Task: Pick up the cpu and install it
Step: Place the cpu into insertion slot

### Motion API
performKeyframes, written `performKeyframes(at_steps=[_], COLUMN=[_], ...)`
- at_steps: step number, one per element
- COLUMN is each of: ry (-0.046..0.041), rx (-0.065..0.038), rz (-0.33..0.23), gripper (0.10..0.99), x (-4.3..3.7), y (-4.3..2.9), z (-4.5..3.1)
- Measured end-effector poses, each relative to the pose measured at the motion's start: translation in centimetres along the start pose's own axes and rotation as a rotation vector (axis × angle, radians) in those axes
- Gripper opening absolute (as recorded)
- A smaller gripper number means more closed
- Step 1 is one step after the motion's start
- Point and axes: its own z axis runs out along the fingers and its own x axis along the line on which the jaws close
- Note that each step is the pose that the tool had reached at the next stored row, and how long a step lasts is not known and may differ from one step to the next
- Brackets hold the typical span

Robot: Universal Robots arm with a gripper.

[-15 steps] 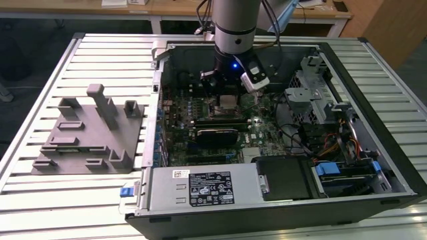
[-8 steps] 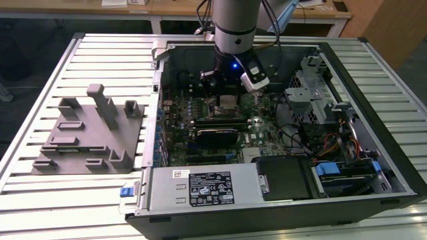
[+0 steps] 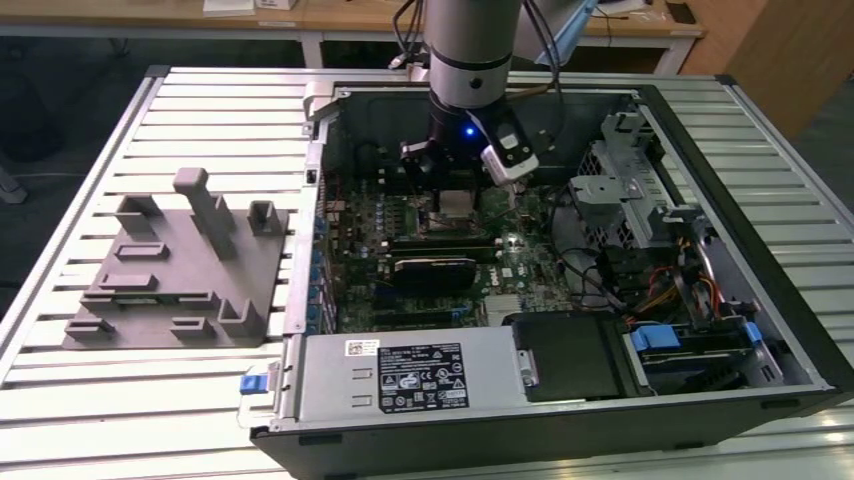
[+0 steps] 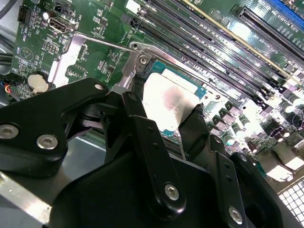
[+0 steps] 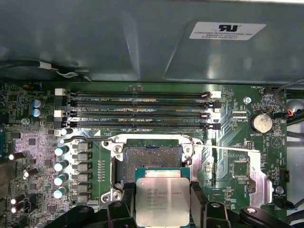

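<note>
The cpu (image 5: 162,202) is a flat square chip with a shiny silver top and a thin green rim. My gripper (image 5: 162,209) is shut on it, one black finger (image 5: 127,202) on each side. It hangs just above the motherboard, beside the open metal-framed socket (image 5: 152,159), whose dark contact field is bare. In the second wrist view the cpu (image 4: 166,102) shines between the fingers (image 4: 142,118), over the socket frame (image 4: 137,61). In the exterior view my gripper (image 3: 458,190) reaches down into the open computer case with the cpu (image 3: 458,203) under it.
Memory slots (image 5: 142,111) run along the far side of the socket, and a row of capacitors (image 5: 60,166) stands beside it. The case (image 3: 561,250) holds a power supply (image 3: 414,375), drive cage (image 3: 627,190) and cables. A grey fixture block (image 3: 180,265) sits at the exterior view's left.
</note>
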Motion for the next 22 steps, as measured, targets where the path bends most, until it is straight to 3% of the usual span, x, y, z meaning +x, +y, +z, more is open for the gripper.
performKeyframes(at_steps=[22], ry=[-0.0124], rx=[0.014], rz=[0.38], gripper=[0.541], x=[0.0], y=[0.0], z=[0.06])
